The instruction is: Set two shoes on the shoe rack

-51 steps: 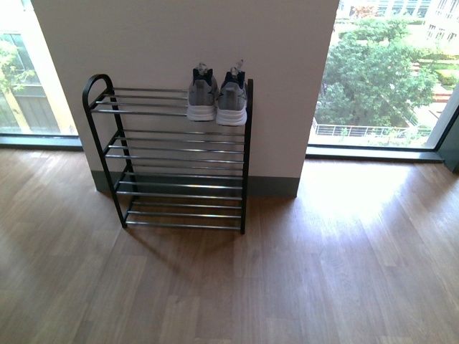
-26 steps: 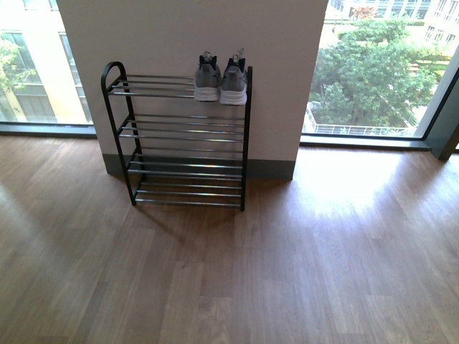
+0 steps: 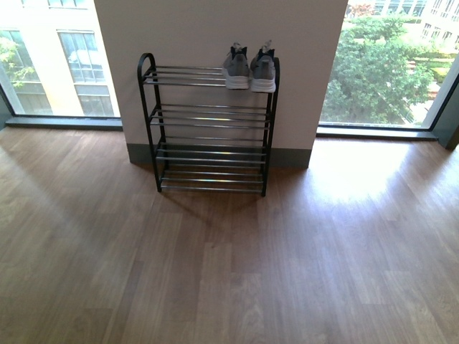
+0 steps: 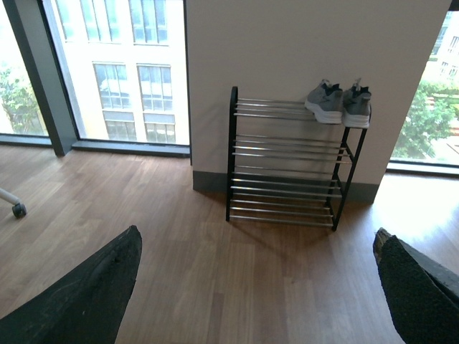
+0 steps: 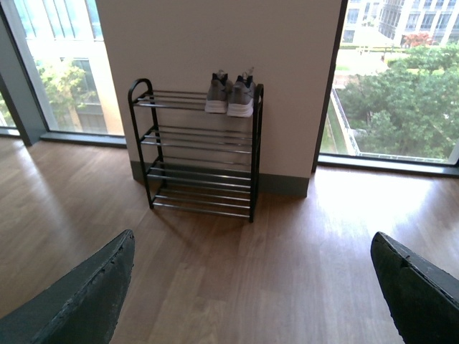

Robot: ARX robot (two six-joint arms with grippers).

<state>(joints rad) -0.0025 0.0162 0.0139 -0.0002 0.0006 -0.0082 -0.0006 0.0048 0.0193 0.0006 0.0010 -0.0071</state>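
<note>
Two grey sneakers with white soles stand side by side, toes outward, on the right end of the shoe rack's top tier: one shoe (image 3: 237, 69) and its mate (image 3: 263, 72). The shoe rack (image 3: 208, 129) has a black frame and chrome bars and stands against a white wall. The shoes (image 4: 339, 104) and the rack (image 4: 287, 168) also show far off in the left wrist view, as do the shoes (image 5: 231, 96) and the rack (image 5: 201, 154) in the right wrist view. My left gripper (image 4: 258, 287) and right gripper (image 5: 254, 287) are open, empty, well back over the floor. Neither arm shows in the front view.
Wooden floor (image 3: 229, 265) spreads in front of the rack. Floor-to-ceiling windows flank the wall on the left (image 3: 50, 64) and the right (image 3: 387, 68). A white chair caster (image 4: 14, 206) sits by the window in the left wrist view.
The front view has drawn back and swung left: the rack with the shoes looks smaller and sits further right and higher than a second ago. The shoes have not moved on the rack.
</note>
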